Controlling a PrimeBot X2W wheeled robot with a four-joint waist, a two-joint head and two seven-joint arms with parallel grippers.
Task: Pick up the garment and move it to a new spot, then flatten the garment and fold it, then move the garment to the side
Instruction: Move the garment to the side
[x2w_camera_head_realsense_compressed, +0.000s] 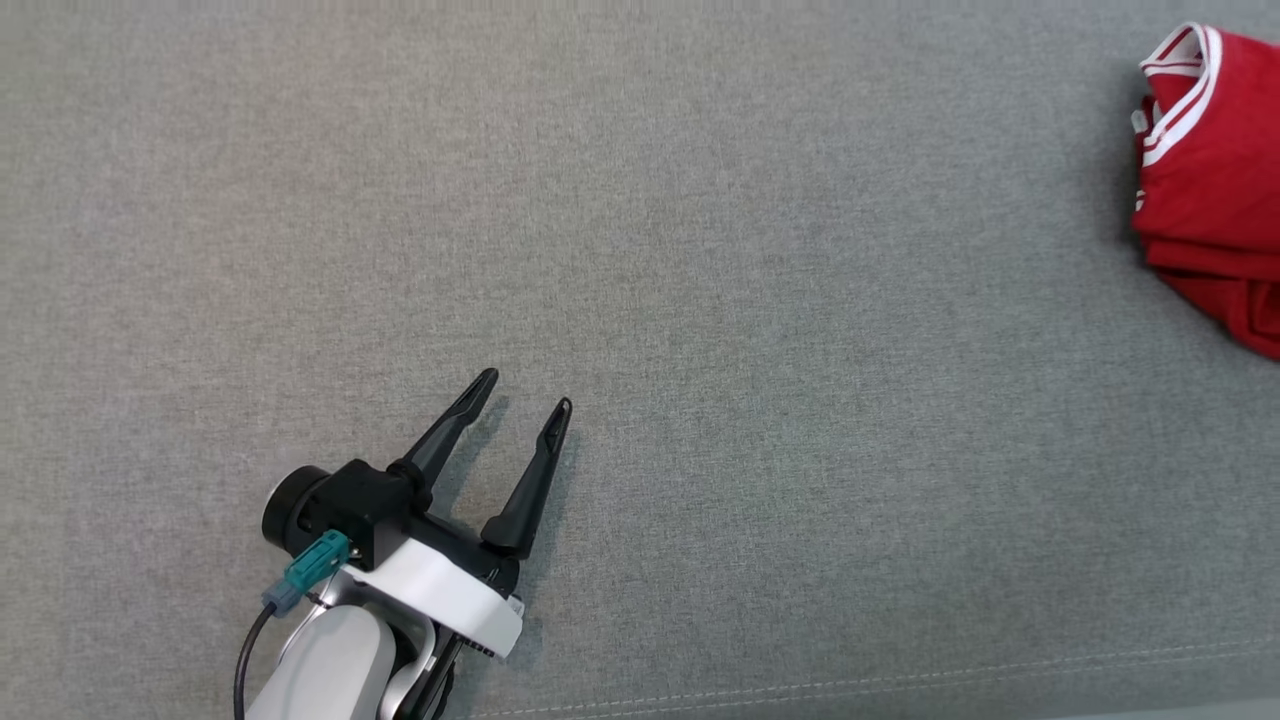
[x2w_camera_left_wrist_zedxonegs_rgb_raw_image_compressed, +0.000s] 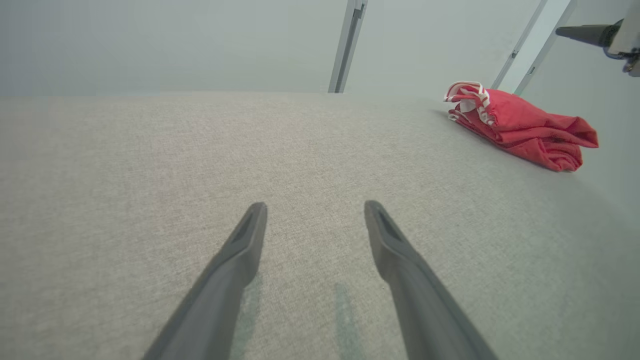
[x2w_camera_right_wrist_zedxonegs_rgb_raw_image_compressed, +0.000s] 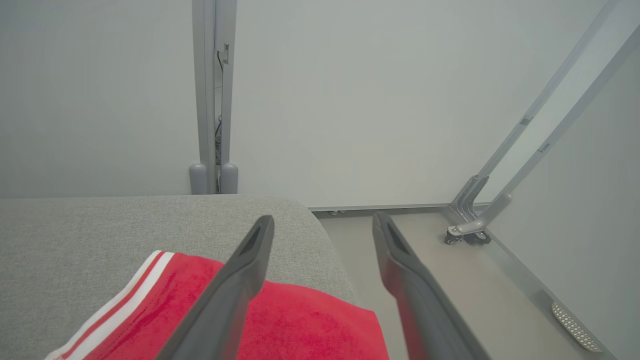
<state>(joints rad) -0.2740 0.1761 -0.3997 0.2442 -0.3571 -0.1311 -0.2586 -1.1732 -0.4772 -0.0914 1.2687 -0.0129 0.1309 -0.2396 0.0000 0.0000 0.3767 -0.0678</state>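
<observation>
Folded red garment (x2w_camera_head_realsense_compressed: 1215, 180) lies at the head view's upper right edge, long axis running down the frame, close under the right gripper (x2w_camera_right_wrist_zedxonegs_rgb_raw_image_compressed: 322, 222), fingers apart and empty, while the left gripper (x2w_camera_head_realsense_compressed: 525, 392), likewise spread, rests well apart at lower left.

The left hand (x2w_camera_left_wrist_zedxonegs_rgb_raw_image_compressed: 315, 206), fingers (x2w_camera_left_wrist_zedxonegs_rgb_raw_image_compressed: 235, 260) spread, hangs over the grey worktop (x2w_camera_left_wrist_zedxonegs_rgb_raw_image_compressed: 150, 165), with the bundled red garment (x2w_camera_left_wrist_zedxonegs_rgb_raw_image_compressed: 525, 130) well apart at the right.

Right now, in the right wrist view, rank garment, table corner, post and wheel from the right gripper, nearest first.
1. Garment, directly under the right gripper.
2. Table corner, just ahead.
3. Wheel, floor right.
4. Post, behind the table.
</observation>
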